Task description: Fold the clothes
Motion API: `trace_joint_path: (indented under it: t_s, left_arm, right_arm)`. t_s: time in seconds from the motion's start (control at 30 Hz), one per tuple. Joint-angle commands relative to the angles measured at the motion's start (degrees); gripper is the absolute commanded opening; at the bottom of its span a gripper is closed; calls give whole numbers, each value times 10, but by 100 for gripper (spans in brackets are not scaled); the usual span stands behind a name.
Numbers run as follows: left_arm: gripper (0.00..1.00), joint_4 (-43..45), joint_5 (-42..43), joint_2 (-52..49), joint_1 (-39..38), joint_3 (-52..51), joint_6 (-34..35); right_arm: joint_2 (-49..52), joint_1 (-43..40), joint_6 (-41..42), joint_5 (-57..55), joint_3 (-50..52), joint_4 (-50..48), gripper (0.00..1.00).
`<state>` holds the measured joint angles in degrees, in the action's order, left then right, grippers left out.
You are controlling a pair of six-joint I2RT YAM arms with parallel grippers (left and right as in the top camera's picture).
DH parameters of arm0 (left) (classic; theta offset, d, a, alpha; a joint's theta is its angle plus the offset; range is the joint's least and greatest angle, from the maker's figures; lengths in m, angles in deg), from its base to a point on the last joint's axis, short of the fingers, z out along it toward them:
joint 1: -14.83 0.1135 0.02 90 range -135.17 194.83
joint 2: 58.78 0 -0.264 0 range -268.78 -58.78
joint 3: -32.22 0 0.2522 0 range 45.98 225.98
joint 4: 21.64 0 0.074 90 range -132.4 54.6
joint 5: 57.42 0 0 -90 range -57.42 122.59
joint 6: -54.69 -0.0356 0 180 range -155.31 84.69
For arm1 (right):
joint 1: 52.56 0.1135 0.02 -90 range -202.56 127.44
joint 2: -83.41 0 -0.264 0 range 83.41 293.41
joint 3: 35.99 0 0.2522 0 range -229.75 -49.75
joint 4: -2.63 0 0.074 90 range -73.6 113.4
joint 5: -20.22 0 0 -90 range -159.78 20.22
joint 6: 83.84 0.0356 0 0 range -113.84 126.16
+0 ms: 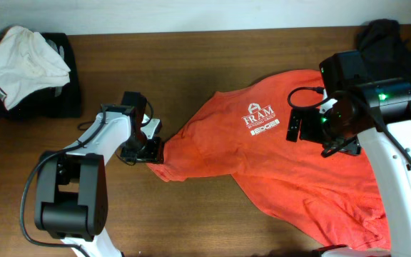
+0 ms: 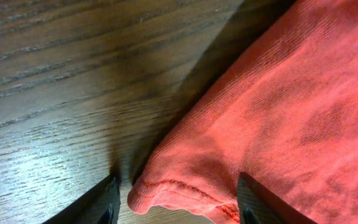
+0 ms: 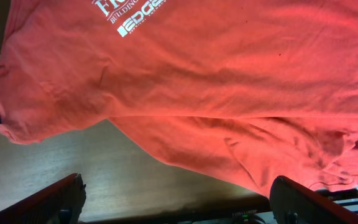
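The red-orange T-shirt (image 1: 277,157) lies spread and rumpled across the middle and right of the wooden table, with its white lettering (image 1: 260,118) facing up. My left gripper (image 1: 148,148) is at the shirt's left tip. In the left wrist view it is open (image 2: 180,204), and its two fingers straddle the stitched sleeve hem (image 2: 179,190) low over the table. My right gripper (image 1: 303,127) hovers above the shirt just right of the lettering. It is open wide and empty (image 3: 180,202), and the shirt (image 3: 216,81) and its lettering (image 3: 135,15) show below it.
A pile of white and black clothes (image 1: 23,61) lies at the back left corner. A dark garment (image 1: 384,36) lies at the back right, behind the right arm. Bare wood table (image 1: 205,214) shows in front of the shirt.
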<state>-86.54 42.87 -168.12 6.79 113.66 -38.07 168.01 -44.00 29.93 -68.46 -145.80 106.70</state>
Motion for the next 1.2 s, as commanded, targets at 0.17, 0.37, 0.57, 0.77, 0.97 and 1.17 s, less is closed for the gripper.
trace_joint_path:
  t_s: [0.17,0.37,0.57,0.77,0.97,1.17]
  left_arm:
    - [0,56,-123,-6,38,7,73]
    - [0,-19,-162,-6,348,82,196]
    - [0,-66,-26,12,481,97,211]
    - [99,-93,24,221,332,144,212]
    - [89,108,63,178,-9,143,201]
    - [82,364,-4,-32,-114,156,107]
  right_arm:
    - [1,1,0,-10,0,4,99]
    - [1,1,0,-10,0,3,99]
    - [1,0,1,-10,68,-48,99]
    - [2,-16,3,-9,118,-130,99]
    - [2,-229,-61,139,118,-134,99]
    - [2,-285,-131,179,118,-81,99]
